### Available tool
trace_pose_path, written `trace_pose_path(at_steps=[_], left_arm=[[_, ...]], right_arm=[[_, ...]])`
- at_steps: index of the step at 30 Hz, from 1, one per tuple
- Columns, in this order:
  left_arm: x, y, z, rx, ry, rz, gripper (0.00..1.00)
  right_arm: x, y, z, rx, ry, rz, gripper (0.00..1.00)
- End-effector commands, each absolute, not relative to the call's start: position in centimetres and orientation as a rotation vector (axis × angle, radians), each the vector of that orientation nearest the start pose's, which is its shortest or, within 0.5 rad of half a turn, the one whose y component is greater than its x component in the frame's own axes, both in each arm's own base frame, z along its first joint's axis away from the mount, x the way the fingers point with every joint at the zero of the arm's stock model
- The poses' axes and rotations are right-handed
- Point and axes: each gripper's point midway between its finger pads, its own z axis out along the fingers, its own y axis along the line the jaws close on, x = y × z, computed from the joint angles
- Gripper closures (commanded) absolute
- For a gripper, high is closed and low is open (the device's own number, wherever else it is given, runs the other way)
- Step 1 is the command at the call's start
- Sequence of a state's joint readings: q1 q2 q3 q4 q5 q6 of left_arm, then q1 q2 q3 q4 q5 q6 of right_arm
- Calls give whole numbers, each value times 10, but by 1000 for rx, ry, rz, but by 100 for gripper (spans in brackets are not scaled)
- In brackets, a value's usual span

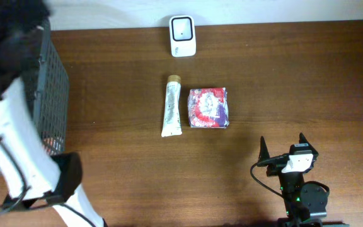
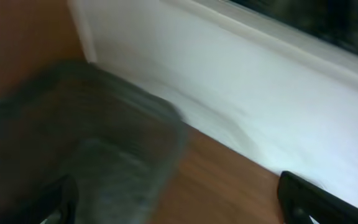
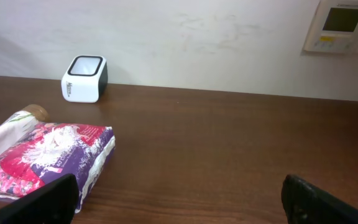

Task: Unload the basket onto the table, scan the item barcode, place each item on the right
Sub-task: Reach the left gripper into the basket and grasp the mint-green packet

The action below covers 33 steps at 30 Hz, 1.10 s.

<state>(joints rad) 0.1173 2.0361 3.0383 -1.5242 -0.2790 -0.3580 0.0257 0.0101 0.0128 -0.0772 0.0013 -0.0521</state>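
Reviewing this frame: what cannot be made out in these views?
- Inside the basket: in overhead it is cut off by the left edge and covered by the left arm; the left wrist view is blurred throughout.
- Barcodes on the tube and packet: none visible in overhead or right wrist; print too small.
- The tube in the right wrist view: partly hidden behind the packet, cut by the left edge.
- The scanner face: too small to read.
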Motion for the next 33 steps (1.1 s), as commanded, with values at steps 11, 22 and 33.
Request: trace_pose_path(at_steps=[11, 22, 33], left_arm=[[386, 270, 297, -883, 2439, 297, 4], [348, 290, 123, -797, 2841, 565, 12], [317, 303, 47, -767, 2879, 791, 14]], right_arm=[[246, 5, 155, -54, 1649, -18, 1], [246, 5, 155, -54, 1649, -18, 1], [246, 5, 155, -54, 1649, -18, 1]])
